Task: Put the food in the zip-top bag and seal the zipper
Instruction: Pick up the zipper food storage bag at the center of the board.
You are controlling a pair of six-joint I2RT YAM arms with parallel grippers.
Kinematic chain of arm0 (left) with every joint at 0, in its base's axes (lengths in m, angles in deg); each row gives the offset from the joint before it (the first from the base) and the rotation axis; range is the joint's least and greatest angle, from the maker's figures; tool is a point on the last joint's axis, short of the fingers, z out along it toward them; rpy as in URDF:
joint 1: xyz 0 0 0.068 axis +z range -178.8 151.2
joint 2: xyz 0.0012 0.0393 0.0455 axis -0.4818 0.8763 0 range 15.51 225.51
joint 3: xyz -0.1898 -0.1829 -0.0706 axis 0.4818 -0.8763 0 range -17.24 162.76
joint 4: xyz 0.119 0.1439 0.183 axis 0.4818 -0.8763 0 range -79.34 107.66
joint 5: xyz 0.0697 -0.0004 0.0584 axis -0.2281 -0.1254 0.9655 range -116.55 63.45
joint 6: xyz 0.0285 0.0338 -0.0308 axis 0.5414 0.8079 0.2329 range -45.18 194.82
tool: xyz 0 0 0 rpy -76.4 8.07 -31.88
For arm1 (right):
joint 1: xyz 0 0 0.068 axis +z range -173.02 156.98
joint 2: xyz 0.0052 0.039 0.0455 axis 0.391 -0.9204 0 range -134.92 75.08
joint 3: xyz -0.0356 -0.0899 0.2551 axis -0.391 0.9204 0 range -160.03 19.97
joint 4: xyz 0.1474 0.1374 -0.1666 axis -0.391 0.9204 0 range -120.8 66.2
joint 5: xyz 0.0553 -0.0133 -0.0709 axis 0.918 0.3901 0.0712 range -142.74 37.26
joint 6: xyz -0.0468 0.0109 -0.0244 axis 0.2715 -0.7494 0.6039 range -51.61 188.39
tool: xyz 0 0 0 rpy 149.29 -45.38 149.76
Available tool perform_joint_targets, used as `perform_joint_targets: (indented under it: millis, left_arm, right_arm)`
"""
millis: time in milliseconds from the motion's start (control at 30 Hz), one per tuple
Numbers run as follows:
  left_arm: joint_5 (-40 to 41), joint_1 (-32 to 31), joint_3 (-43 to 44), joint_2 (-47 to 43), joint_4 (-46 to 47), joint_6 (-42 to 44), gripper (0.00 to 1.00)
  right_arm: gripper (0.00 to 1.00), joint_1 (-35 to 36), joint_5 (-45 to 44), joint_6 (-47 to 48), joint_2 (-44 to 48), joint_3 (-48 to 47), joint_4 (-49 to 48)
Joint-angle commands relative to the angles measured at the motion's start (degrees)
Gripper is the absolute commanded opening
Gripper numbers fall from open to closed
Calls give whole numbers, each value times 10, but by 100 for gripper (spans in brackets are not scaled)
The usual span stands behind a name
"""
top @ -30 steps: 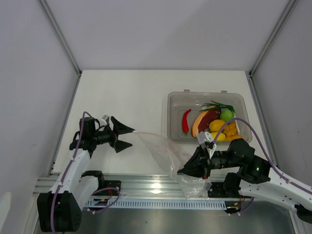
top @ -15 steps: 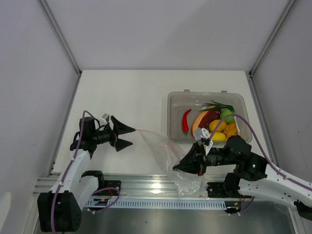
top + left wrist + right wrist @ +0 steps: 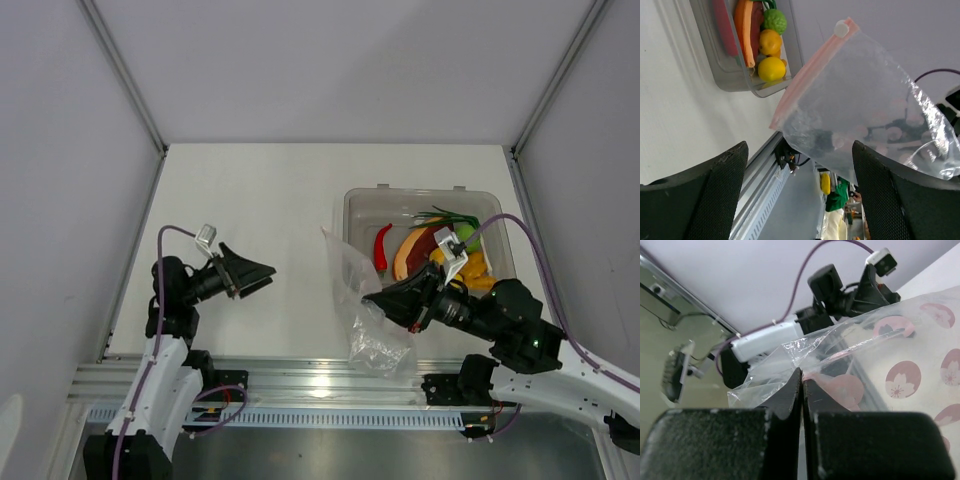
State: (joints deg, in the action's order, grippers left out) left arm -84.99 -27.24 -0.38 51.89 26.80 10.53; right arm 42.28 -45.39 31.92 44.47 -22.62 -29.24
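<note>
The clear zip-top bag [image 3: 358,300] hangs crumpled in the middle near the front edge, lifted off the table, with its pinkish-red zipper [image 3: 812,70] running along the mouth. My right gripper [image 3: 372,298] is shut on the bag's plastic [image 3: 805,360] and holds it up. My left gripper [image 3: 268,276] is open and empty, left of the bag and apart from it. The food [image 3: 432,250] lies in a grey bin: red chili [image 3: 381,246], green scallion, orange and purple pieces, yellow fruit, green round fruit.
The grey translucent bin [image 3: 356,225] stands at the right, just behind the bag. An aluminium rail [image 3: 300,378] runs along the table's near edge. White walls close in the left, back and right.
My right gripper has lifted the bag and carried it up and toward the bin. The bag's corner has left my left gripper, which has swung back and tilted.
</note>
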Motion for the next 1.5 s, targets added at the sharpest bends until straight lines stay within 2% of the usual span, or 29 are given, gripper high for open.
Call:
perform_joint_targets:
  millis: [0,200,367,933,1167,1333,1433,1467]
  left_arm:
    - [-27,-6,-29,4,159,-38,86]
    - [-37,-58,-37,9,291,-60,84]
    - [-48,-100,-27,20,359,-75,82]
    - [-52,-125,-32,55,402,-68,81]
    - [-71,-133,-47,85,536,-143,78]
    - [-76,-134,-67,137,736,-244,78]
    - [-77,-134,-71,184,834,-297,75]
    - [-79,-136,-71,191,835,-298,74]
  right_arm:
    - [0,-2,-40,-88,6,-23,-50]
    - [0,-7,-10,-154,-15,-29,-114]
    - [0,-10,5,-171,-34,-34,-149]
    - [0,-10,42,-218,-64,-1,-268]
    - [0,-25,44,-229,-73,5,-276]
    - [0,-44,59,-258,-81,30,-321]
    - [0,-55,63,-267,-81,39,-328]
    - [0,-58,64,-271,-81,44,-336]
